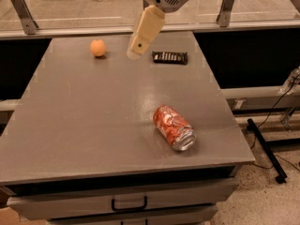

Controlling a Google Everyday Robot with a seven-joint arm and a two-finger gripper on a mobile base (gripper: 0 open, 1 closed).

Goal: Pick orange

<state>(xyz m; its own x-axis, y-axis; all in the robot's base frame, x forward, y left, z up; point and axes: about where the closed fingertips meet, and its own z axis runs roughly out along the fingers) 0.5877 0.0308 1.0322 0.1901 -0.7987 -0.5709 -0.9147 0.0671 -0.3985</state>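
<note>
- Far back on the left of the grey table point(70, 125) sits the orange point(98, 47), nothing touching it.
- Just to its right hangs the cream gripper point(134, 53), clear of the fruit; whether it is parted or closed cannot be made out.
- A dark wrapped bar point(169, 57) lies beyond.
- A patterned can point(174, 128) lies on its side near the front, its print unreadable.
</note>
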